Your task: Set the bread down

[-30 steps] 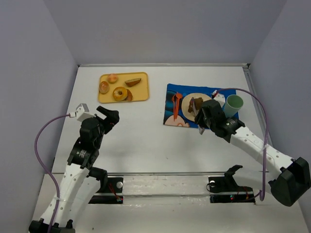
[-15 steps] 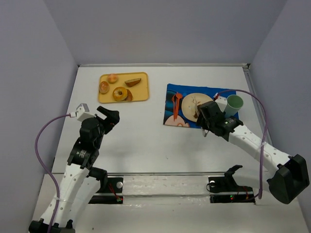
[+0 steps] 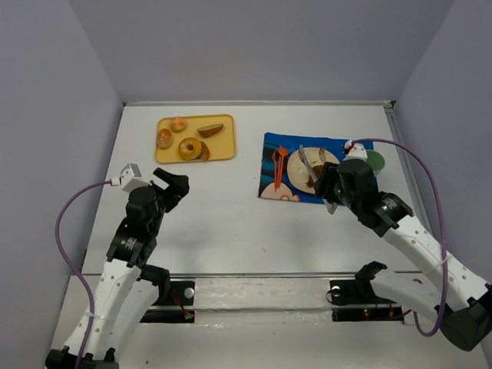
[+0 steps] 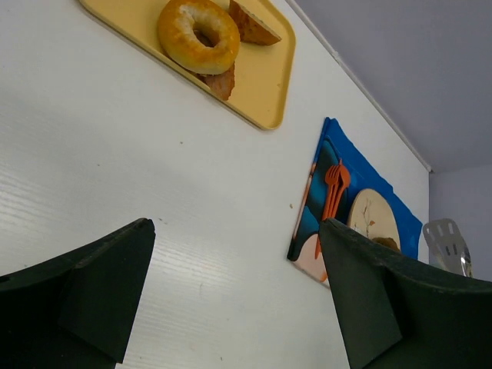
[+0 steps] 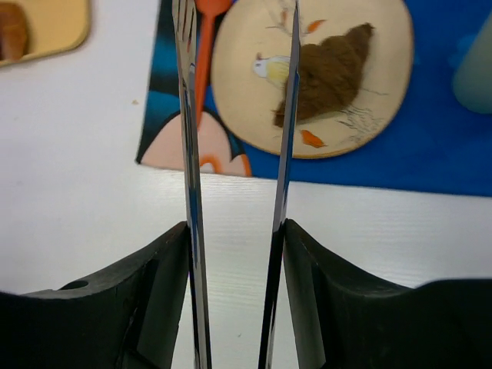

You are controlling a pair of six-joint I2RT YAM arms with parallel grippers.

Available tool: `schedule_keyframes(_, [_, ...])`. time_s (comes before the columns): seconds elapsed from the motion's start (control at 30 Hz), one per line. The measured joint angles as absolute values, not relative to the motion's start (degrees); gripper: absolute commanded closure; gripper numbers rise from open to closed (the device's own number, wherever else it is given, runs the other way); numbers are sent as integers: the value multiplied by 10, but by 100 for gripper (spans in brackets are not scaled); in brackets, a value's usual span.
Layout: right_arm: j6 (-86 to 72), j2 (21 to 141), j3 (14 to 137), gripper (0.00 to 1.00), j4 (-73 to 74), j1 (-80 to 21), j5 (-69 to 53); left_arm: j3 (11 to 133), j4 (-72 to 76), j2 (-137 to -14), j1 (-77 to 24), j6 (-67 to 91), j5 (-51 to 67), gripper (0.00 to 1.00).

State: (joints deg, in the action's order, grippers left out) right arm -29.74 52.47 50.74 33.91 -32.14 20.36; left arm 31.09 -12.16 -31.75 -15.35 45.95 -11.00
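Bread (image 5: 330, 73): laid flat on the plate (image 5: 384, 115), on the blue mat (image 5: 446, 165), so it looks placed.
Right hand (image 5: 234, 238): clenched on the tongs (image 5: 187, 154); their arms are spread, nothing pinched.
Left hand (image 4: 237, 231): spread wide, empty, well away.

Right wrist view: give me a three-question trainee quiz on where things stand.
1. True or false: the bread lies on the plate.
2. What does the right hand grip? A) the bread B) tongs C) nothing
3. Fill in: the doughnut sits on a ___ tray.

Key: 1 true; 2 B; 3 yellow.
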Motion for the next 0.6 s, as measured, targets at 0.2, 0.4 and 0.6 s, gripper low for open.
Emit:
schedule_keyframes(0.2, [-243,613,509,45,238,-354,105,311,-121,-318,-154,459,-110,1])
schedule_keyframes(0.4, [-237,801,558,45,186,-455,142,311,-121,-318,-154,460,-110,1])
schedule_keyframes(0.6, [-223,892,580,33,117,-492,117,311,-121,-318,-154,460,-110,1])
